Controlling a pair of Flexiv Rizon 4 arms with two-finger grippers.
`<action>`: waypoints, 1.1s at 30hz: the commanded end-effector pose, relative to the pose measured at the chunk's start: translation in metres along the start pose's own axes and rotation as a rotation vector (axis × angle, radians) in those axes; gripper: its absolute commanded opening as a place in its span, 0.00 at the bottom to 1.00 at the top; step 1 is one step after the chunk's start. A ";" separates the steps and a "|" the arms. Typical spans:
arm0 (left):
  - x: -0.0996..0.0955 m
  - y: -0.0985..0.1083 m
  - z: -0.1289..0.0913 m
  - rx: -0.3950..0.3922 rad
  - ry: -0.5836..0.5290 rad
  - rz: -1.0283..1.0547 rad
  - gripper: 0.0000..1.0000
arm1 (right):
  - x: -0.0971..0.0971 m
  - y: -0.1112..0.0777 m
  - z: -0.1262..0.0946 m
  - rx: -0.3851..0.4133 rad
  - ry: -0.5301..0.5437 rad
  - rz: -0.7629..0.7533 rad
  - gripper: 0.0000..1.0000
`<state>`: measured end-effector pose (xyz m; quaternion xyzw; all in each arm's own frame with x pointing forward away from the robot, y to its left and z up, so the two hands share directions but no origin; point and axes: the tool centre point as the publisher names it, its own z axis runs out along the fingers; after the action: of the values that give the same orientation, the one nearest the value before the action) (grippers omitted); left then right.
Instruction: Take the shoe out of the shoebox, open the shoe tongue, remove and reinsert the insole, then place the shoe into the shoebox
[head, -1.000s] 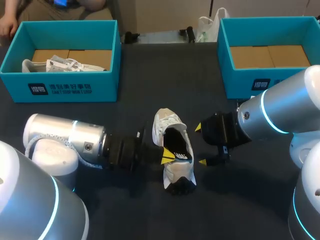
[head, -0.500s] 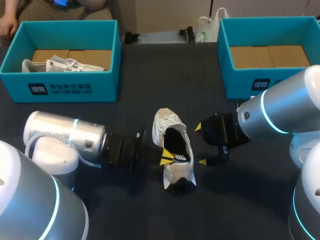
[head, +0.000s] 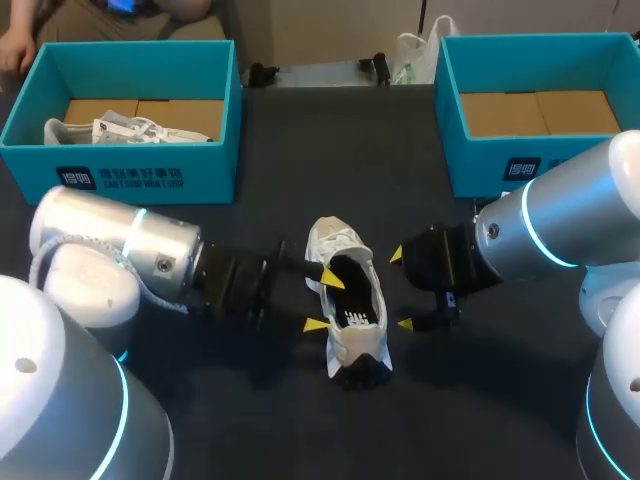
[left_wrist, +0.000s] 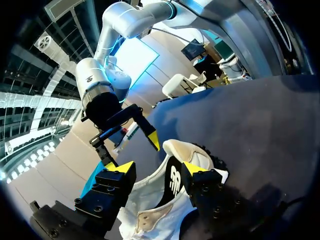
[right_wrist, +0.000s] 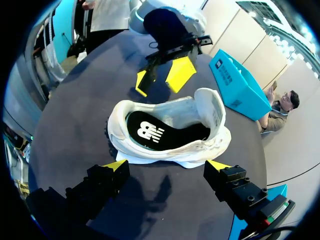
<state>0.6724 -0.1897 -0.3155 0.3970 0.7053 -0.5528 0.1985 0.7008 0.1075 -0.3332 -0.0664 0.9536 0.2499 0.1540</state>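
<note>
Shoe (head: 348, 300), white with a black near end, stands on its sole in the middle of the dark tabletop (head: 300, 150), outside both boxes. Its opening faces up, and the black insole (head: 352, 292) with a white mark lies flat inside it.

The left tool (head: 323, 300) is on the left of the shoe, at the end of the left arm (head: 130, 260), which lies low across the tabletop. Its two yellow-tipped fingers are spread wide and hold nothing. From above, one tip is over the rim of the shoe's opening and the other is just beside the shoe's left wall. In the right wrist view both tips hang a little short of the shoe, without touching it.

The right tool (head: 400, 289) is on the right of the shoe, its fingers also spread and holding nothing. Its tips are near the shoe's right wall but apart from it, and the shoe lies just ahead of them.

Far beyond the shoe and to its left is a blue box (head: 130, 170) with a second white shoe (head: 120, 130) in it. Far beyond the shoe and to its right is another blue box (head: 540, 160), showing only its brown cardboard floor.
</note>
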 end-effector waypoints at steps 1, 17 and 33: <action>-0.013 -0.005 -0.015 -0.008 0.085 0.015 0.61 | 0.001 -0.001 -0.001 -0.003 0.001 -0.001 1.00; -0.045 -0.004 -0.037 -0.017 0.500 0.132 0.64 | 0.001 -0.001 -0.001 -0.003 0.001 -0.001 1.00; -0.038 -0.006 -0.047 -0.008 0.814 0.088 1.00 | -0.016 -0.037 -0.039 0.058 0.053 0.044 1.00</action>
<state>0.6941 -0.1567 -0.2715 0.5686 0.7141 -0.4081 0.0139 0.7182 0.0737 -0.3303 -0.0462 0.9647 0.2217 0.1342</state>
